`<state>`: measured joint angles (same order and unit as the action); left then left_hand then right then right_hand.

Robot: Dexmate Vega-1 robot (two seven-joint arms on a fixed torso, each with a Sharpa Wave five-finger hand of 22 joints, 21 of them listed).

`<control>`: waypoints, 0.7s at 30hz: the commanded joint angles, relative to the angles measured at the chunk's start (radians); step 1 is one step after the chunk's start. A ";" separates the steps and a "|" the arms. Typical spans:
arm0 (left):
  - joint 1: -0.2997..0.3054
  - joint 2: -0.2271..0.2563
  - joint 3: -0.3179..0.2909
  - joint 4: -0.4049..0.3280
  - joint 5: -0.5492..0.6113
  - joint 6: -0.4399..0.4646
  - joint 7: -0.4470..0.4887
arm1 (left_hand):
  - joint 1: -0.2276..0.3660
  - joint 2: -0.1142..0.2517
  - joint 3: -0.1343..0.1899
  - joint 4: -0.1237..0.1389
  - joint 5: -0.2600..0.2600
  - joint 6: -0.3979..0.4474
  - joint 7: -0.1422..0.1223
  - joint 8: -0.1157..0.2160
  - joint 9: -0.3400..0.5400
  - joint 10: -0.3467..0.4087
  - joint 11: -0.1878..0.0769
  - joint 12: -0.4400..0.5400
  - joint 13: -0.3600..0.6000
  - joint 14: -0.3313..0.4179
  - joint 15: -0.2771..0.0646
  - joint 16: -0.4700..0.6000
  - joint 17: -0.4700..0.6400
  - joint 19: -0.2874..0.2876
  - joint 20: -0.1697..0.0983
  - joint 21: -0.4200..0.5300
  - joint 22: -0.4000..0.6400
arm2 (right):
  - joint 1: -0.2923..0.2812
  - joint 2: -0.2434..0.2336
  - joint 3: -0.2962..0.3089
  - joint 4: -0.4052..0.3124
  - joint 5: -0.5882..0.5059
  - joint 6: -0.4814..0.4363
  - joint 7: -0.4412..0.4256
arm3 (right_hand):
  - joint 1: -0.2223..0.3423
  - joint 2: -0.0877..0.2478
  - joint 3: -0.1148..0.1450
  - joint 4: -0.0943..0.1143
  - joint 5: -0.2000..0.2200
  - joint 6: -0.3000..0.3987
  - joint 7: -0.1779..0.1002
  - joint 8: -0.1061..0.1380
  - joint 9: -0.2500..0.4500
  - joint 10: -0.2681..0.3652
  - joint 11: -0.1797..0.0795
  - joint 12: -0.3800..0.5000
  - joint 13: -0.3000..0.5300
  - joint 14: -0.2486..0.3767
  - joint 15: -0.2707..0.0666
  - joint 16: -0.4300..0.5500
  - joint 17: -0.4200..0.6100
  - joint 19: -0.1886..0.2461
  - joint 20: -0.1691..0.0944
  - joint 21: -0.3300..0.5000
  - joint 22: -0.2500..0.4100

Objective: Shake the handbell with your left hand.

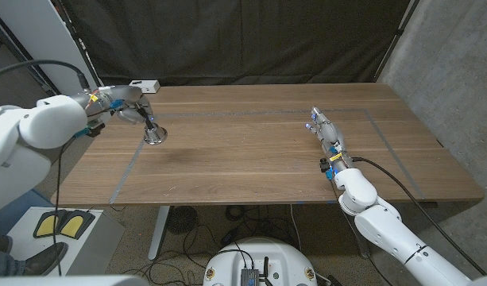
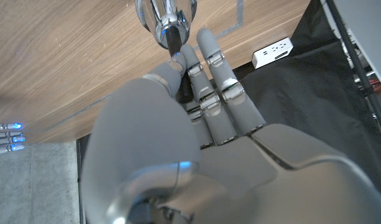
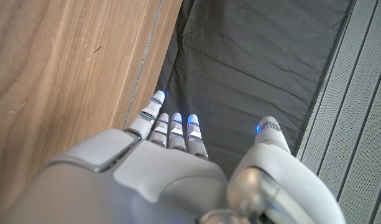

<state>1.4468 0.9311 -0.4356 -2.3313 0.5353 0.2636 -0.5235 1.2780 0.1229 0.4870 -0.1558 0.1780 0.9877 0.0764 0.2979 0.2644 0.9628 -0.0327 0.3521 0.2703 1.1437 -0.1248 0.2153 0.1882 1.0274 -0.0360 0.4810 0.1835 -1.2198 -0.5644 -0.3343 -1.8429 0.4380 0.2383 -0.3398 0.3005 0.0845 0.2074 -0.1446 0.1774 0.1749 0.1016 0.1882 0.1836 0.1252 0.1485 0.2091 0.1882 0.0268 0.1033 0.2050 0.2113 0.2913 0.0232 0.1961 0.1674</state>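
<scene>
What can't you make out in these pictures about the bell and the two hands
- Handbell handle: in the head view the left hand covers part of it; in the left wrist view the fingers hide most of it.
- Bell mouth and clapper: cut off by the left wrist picture's edge, too small in the head view.
</scene>
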 commanded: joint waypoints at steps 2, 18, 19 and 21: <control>-0.143 0.070 0.143 0.059 -0.082 -0.014 0.048 | 0.003 0.016 0.003 0.001 0.004 0.002 -0.005 0.001 0.005 0.020 -0.019 0.047 0.186 0.007 -0.013 0.000 0.006 -0.005 0.001 0.005 0.003 | -0.011 -0.025 0.035 -0.027 0.033 -0.030 0.003 | 0.011 0.001 0.004 0.006 -0.001 0.003 0.009 0.000 0.003 0.001 0.003 0.003 0.002 0.009 0.002 0.004 0.006 0.010 0.001 -0.001 0.004; -0.295 0.118 0.362 0.152 -0.220 -0.084 0.246 | -0.005 0.020 0.001 0.005 0.004 -0.001 -0.009 0.002 0.009 0.016 -0.018 0.048 0.207 0.004 -0.015 0.002 0.011 -0.009 -0.006 0.009 0.003 | -0.015 -0.043 0.070 -0.014 0.062 -0.021 0.021 | 0.010 0.001 0.003 0.007 -0.001 0.004 0.011 0.000 0.003 0.003 0.003 0.004 0.002 0.012 0.004 0.005 0.006 0.012 0.001 -0.001 0.004; -0.301 0.112 0.374 0.163 -0.233 -0.099 0.265 | -0.004 0.020 0.001 0.003 0.004 0.000 -0.010 0.002 0.009 0.015 -0.020 0.048 0.208 0.004 -0.016 0.002 0.011 -0.009 -0.005 0.009 0.003 | -0.013 -0.041 0.070 -0.012 0.067 -0.023 0.022 | 0.010 0.000 0.003 0.007 -0.001 0.004 0.010 0.000 0.003 0.002 0.002 0.004 0.002 0.012 0.004 0.005 0.006 0.012 0.001 -0.001 0.004; -0.314 0.098 0.397 0.188 -0.263 -0.135 0.303 | -0.004 0.019 0.001 0.003 0.004 -0.001 -0.010 0.002 0.009 0.016 -0.020 0.049 0.210 0.004 -0.018 0.002 0.011 -0.010 -0.006 0.010 0.003 | -0.007 -0.043 0.070 -0.007 0.070 -0.025 0.028 | 0.010 0.000 0.002 0.007 -0.001 0.004 0.011 0.000 0.003 0.003 0.003 0.004 0.002 0.012 0.004 0.005 0.006 0.012 0.001 -0.001 0.004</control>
<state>1.2197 1.0404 -0.1703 -2.2299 0.3822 0.2380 -0.3911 1.2712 0.1297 0.4867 -0.1560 0.1777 0.9821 0.0708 0.2979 0.2721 0.9592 -0.0364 0.3522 0.2723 1.1424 -0.1293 0.2124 0.1943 1.0220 -0.0413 0.4848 0.1834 -1.2343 -0.6001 -0.2788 -1.8666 0.4854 0.2157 -0.3284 0.3005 0.0845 0.2074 -0.1446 0.1774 0.1712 0.1053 0.1882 0.1837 0.1250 0.1484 0.2091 0.1882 0.0306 0.1072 0.2050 0.2164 0.2950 0.0269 0.1961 0.1675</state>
